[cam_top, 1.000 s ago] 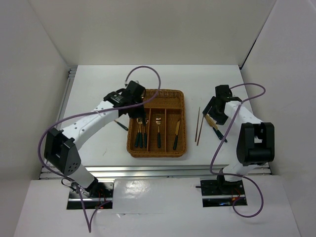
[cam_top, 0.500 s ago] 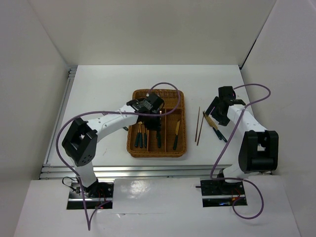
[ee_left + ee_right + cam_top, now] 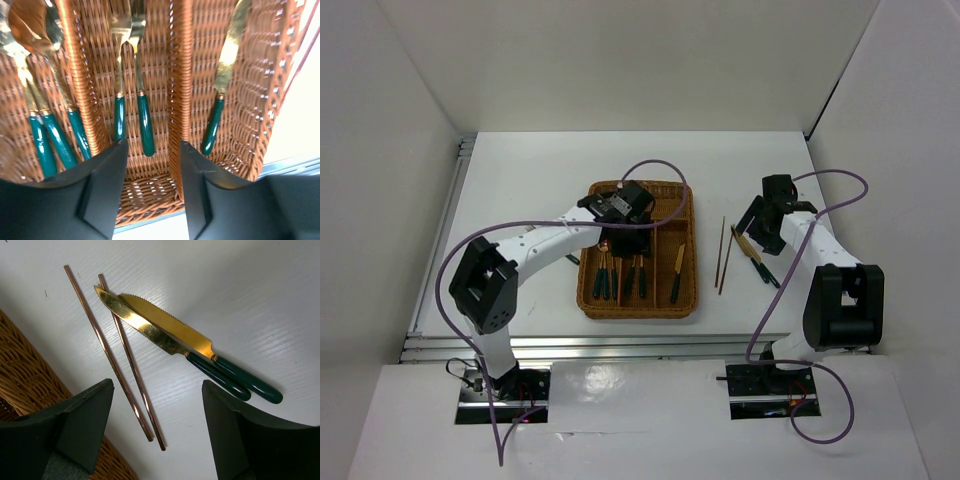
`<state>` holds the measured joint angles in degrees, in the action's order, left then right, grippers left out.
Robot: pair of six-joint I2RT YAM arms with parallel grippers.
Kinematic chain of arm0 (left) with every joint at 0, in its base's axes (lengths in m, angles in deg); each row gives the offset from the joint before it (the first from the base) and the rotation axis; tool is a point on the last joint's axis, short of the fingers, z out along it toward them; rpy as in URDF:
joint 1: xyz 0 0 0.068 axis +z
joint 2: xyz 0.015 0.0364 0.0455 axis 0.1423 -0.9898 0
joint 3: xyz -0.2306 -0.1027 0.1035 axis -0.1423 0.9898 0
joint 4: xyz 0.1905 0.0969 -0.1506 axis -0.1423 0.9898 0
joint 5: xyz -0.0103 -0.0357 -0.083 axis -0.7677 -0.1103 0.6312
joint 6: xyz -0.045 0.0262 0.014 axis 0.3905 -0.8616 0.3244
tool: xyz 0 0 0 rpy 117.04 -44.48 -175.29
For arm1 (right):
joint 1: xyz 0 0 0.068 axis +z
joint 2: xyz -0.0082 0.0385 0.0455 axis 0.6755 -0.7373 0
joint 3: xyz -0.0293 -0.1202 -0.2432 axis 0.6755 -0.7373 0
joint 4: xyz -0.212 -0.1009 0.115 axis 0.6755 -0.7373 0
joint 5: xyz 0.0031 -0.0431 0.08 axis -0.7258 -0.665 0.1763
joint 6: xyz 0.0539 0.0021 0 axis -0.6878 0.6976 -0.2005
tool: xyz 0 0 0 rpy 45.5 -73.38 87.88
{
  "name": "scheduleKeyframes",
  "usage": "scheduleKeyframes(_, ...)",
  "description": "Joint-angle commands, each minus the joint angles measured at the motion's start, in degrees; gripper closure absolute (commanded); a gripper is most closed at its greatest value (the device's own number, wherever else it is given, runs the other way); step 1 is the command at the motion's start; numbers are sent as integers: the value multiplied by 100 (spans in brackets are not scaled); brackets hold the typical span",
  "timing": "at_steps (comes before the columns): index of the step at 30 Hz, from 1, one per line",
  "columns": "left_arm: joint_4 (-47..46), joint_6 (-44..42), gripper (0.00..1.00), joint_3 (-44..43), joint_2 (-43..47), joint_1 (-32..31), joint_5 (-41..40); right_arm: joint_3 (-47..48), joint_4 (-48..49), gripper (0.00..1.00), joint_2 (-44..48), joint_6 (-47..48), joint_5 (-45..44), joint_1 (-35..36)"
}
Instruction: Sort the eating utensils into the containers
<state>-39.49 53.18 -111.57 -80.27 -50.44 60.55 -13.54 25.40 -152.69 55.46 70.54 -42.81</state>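
Top external view, biggest stuff first: a flat white table (image 3: 520, 170) with 2 white robot arms bolted at the near edge. The left arm (image 3: 535, 245) reaches in over the rectangular brown woven wicker cutlery tray (image 3: 638, 312), which sits mid-table. The right arm (image 3: 820, 250) is off to the right of the tray.

The left gripper (image 3: 151, 175) hangs over the middle of the tray, roughly above the middle long slot. Its black fingers (image 3: 107, 190) are spread apart with nothing between them. The right gripper (image 3: 157, 390) is spread wide too and holds nothing, hovering above the loose pieces on the table.

Inside the tray, per the left wrist cam:
- left long slot: 3 gold-headed spoons with dark teal handles (image 3: 60, 142), lying side by side
- middle long slot: 2 gold forks with teal handles (image 3: 142, 110), right next to each other
- right long slot: 1 gold knife with a teal handle (image 3: 222, 65), on its own

The crosswise slot at the far end is mostly covered by the left wrist, so I can't tell what's in it.

Out on the bare table, just right of the tray, are 2 more gold serrated knives with teal handles (image 3: 172, 330). One blade crosses over the other. Just beside them, nearer the tray, lie 2 thin reddish-brown chopsticks (image 3: 107, 355), almost parallel. One chopstick tip touches or slips under a knife tip.
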Motion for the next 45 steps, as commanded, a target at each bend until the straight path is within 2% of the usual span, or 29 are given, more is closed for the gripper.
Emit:
scheduleKeyframes(1,305,-189,40,-349,499,68,-239,-21,126,21,193,89,-21,-39)
scheduleKeyframes(5,305,-260,37,-218,1087,786,-168,-73,126,21,140,89,-21,-39)
scheduleKeyframes(8,69,-84,36,423,1675,1271,-273,-73,179,21,88,89,-21,-39)
scheduleKeyframes(9,68,90,33,773,1808,1630,-326,-73,179,21,88,89,32,-39)
scheduleKeyframes(11,6,328,27,1126,2037,1931,-493,-73,179,21,35,89,32,-39)
scheduleKeyframes(12,6,599,27,1450,2230,2184,-668,-73,179,21,35,89,32,-39)
scheduleKeyframes(17,-283,1409,28,2287,2565,2757,-933,-73,231,21,-18,89,93,-39)
scheduleKeyframes(19,-423,1481,28,2489,2566,2811,-986,-73,231,21,-79,89,146,-39)
scheduleKeyframes(23,-503,1560,31,2350,1848,3083,-845,-73,284,21,-202,89,199,-39)
scheduleKeyframes(27,-275,1630,32,1849,1056,3136,-845,-73,284,21,-264,89,313,-39)
scheduleKeyframes(35,-398,1630,36,1401,439,3136,-775,-73,284,21,-431,89,243,-39)
scheduleKeyframes(45,-336,1744,40,1295,-62,3022,-722,-73,336,21,-536,89,322,-39)
